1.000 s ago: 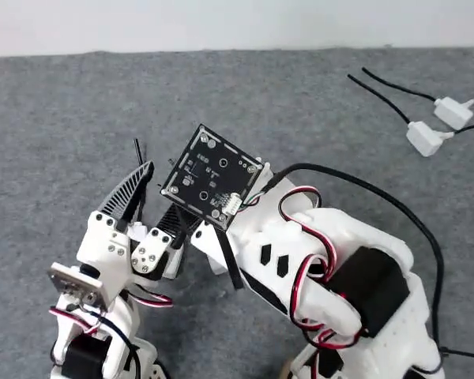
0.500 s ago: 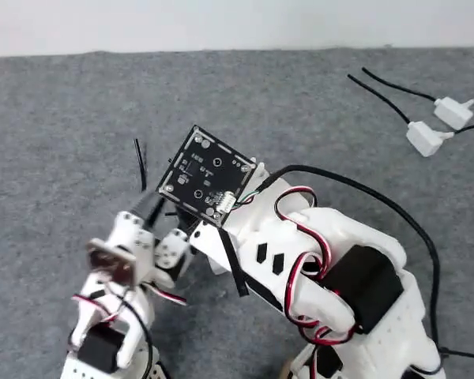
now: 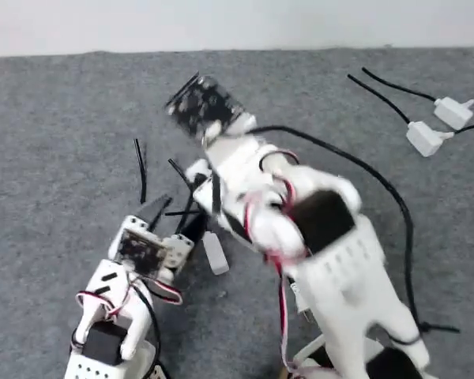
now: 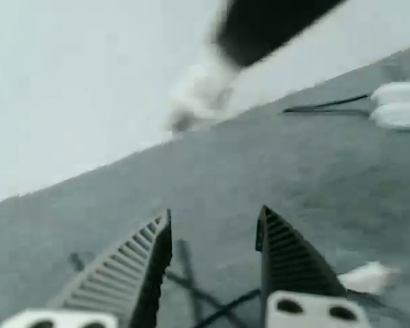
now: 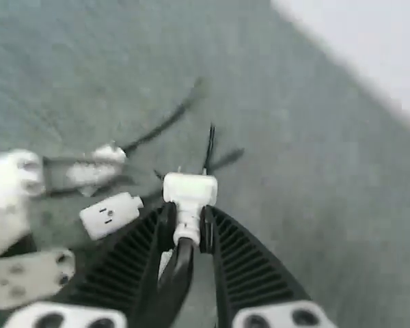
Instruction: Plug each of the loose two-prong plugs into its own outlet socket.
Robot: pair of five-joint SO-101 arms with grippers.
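Holding: right gripper [image 5: 188, 213] clamps a plug [image 5: 190, 188], not yet plugged in.
Waiting: socket [image 5: 111, 214] lies near it, unfilled.
Idle: left gripper [image 4: 215, 215] gapes, empty.
Remaining: seemingly every pairing but the two already joined.

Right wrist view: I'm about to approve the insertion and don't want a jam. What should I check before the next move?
1. Plug clamped in the right end effector: ok.
2. Socket face with its slots in sight: ok.
3. Plug lined up with the socket: not ok, the socket lies off to one side of it.
4. Plug turned the right way for the slots: cannot tell.
5. Left end effector open and empty, free to steady the socket: ok.
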